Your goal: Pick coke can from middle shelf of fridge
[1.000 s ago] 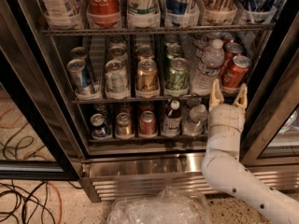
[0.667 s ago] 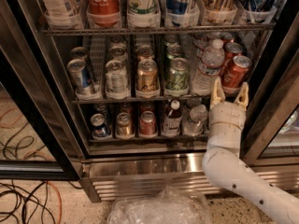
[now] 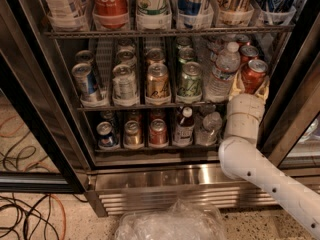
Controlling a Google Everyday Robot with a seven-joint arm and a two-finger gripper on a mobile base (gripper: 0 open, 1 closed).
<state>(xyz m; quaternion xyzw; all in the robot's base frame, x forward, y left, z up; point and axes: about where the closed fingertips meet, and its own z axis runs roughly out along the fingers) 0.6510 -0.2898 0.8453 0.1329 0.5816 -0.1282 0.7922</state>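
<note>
Camera view: gripper (image 3: 250,85) at the coke can (image 3: 253,73), 3 o'clock end of the middle shelf (image 3: 125,106); whether the jaws clamp it I cannot tell. My call: confirm grip, then withdraw straight toward 6 o'clock.

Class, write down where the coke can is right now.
In the camera view, the coke can sits at the right end of the middle shelf, just right of the water bottle, with the gripper right at it.
</note>
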